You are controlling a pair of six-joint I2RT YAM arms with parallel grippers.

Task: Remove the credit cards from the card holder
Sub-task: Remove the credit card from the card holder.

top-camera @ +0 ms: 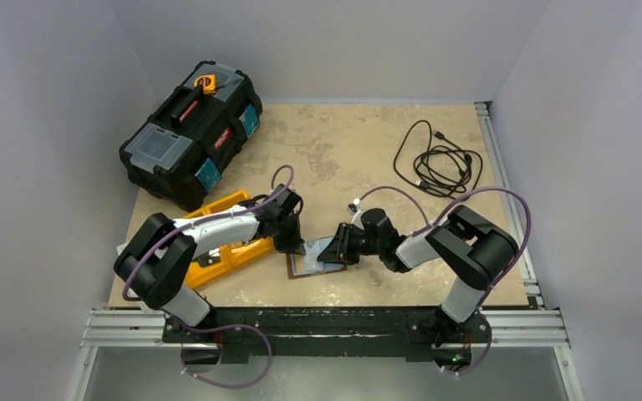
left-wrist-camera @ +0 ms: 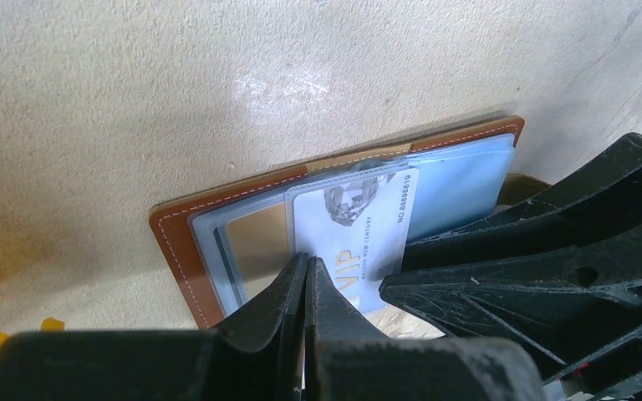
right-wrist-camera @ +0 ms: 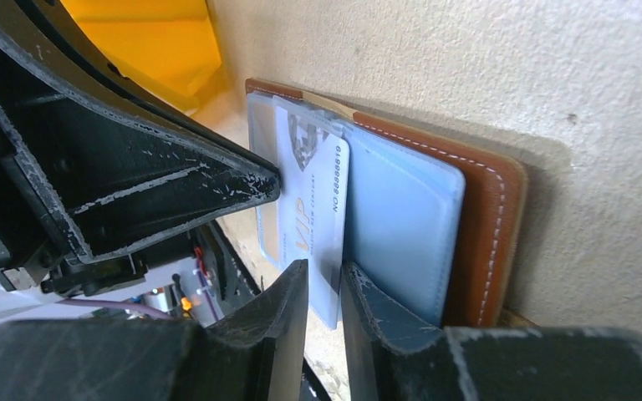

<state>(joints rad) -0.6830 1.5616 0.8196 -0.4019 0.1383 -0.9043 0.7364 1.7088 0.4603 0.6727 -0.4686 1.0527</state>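
The brown card holder (top-camera: 318,266) lies open on the table between both arms, its pale blue inside up (left-wrist-camera: 171,242) (right-wrist-camera: 489,217). A pale credit card (left-wrist-camera: 359,225) marked VIP sticks partway out of a clear pocket (right-wrist-camera: 313,192). My left gripper (top-camera: 295,248) is shut, its tips (left-wrist-camera: 308,263) pressed down on the holder at the card's left edge, with nothing between them. My right gripper (top-camera: 335,248) comes in from the right. Its jaws (right-wrist-camera: 324,276) stand a narrow gap apart with the card's free end between them, one finger above the card, the other against the blue pocket.
An orange tray (top-camera: 226,238) sits just left of the holder under the left arm. A black toolbox (top-camera: 192,134) stands at the back left. A coiled black cable (top-camera: 439,159) lies at the back right. Metal rails run along the table's right and near edges.
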